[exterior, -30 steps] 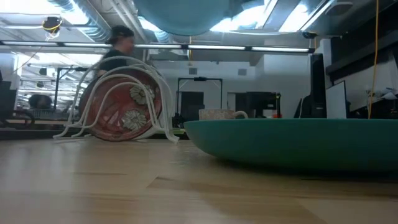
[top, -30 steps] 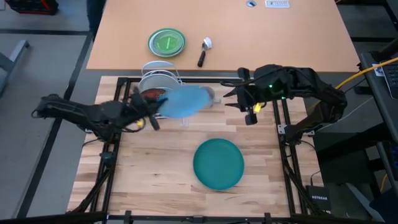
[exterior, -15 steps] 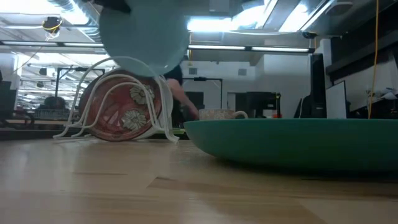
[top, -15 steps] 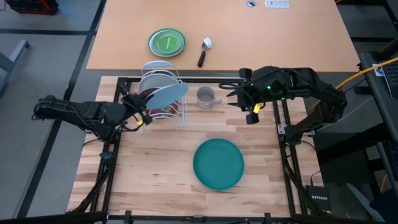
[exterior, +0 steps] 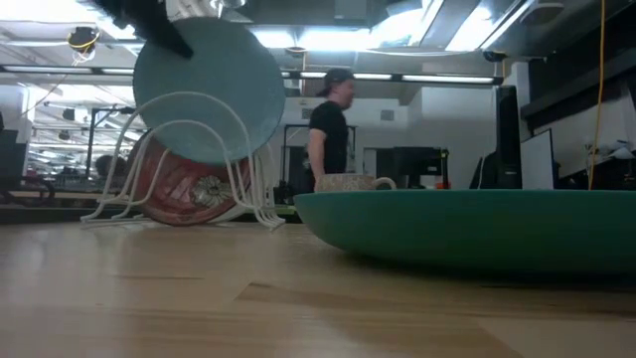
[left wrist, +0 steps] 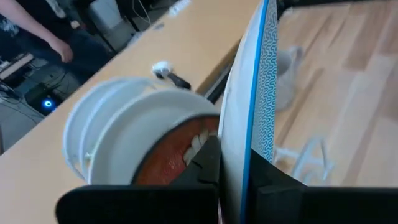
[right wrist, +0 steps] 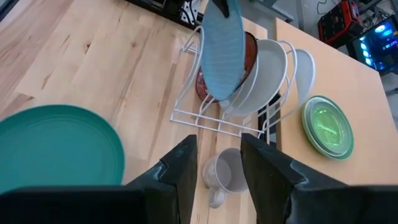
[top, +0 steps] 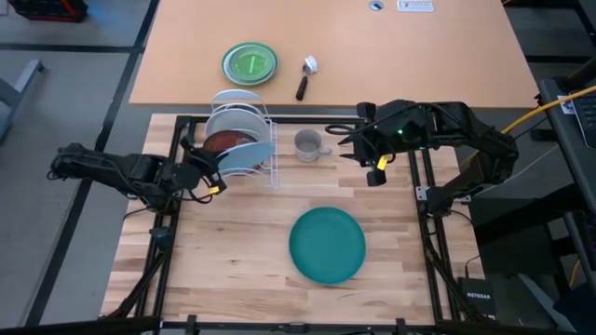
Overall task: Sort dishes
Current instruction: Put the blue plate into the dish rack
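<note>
My left gripper point(top: 212, 173) is clenched on the light blue plate point(top: 246, 155), holding it on edge at the wire rack point(top: 268, 166), just in front of the dark red plate point(top: 226, 140). My right gripper point(top: 365, 154) waits with fingers apart at 3 o'clock of the grey mug point(top: 308, 144). The teal plate point(top: 327, 245) lies flat at 6 o'clock.

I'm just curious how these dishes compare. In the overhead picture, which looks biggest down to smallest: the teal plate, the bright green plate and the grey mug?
1. Teal plate, lying flat on the table, clearly the largest.
2. Bright green plate, noticeably smaller.
3. Grey mug, the smallest.
</note>
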Robot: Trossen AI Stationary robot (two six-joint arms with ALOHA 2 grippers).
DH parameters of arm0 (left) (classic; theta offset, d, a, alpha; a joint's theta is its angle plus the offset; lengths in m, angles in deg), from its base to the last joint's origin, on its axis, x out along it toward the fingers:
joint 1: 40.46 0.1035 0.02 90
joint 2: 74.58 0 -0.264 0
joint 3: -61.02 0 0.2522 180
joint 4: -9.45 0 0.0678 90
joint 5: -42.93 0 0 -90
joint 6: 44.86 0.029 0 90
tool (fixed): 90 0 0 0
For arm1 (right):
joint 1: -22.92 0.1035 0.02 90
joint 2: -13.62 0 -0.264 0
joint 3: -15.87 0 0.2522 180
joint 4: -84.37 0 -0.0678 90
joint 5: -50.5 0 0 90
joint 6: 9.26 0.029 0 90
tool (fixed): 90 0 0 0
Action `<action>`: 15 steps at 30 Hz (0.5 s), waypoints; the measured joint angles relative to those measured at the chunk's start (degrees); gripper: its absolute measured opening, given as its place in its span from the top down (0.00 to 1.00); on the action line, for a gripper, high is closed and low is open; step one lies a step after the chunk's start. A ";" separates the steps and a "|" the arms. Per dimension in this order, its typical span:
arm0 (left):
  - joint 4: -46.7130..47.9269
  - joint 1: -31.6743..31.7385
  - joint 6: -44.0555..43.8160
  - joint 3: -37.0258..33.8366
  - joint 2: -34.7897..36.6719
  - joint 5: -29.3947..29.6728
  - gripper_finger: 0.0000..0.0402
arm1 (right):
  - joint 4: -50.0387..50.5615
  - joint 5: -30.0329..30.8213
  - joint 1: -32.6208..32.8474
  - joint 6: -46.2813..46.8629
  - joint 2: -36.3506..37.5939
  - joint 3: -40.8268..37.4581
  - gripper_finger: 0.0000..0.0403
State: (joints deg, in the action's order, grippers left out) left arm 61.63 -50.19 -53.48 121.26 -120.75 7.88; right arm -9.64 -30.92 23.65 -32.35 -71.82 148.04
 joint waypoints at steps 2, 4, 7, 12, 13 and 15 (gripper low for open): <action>0.47 0.00 -0.22 -1.12 0.00 -0.59 0.99 | 0.00 0.00 0.00 -0.01 -0.03 -0.02 0.68; 0.38 0.00 -0.40 -2.04 -0.04 -0.64 0.99 | 0.03 0.00 0.00 0.00 -0.28 0.00 0.68; -0.26 0.00 -1.96 -3.58 0.07 -0.57 0.99 | 0.59 0.00 0.00 0.00 -0.81 -0.02 0.68; 0.55 0.02 -4.41 -6.32 -0.10 -1.47 0.98 | 1.68 0.00 0.00 0.00 -1.82 0.00 0.68; 0.28 0.02 -4.84 -6.79 -0.07 -1.47 0.98 | 1.80 0.00 0.00 0.00 -1.94 0.00 0.68; 0.00 0.02 -6.15 -8.07 -0.04 -1.51 0.98 | 2.02 0.00 0.00 0.00 -2.66 -0.02 0.68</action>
State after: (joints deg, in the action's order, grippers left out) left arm 61.63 -50.17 -59.62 113.19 -120.79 6.37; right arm -7.62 -30.92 23.65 -32.35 -74.49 148.02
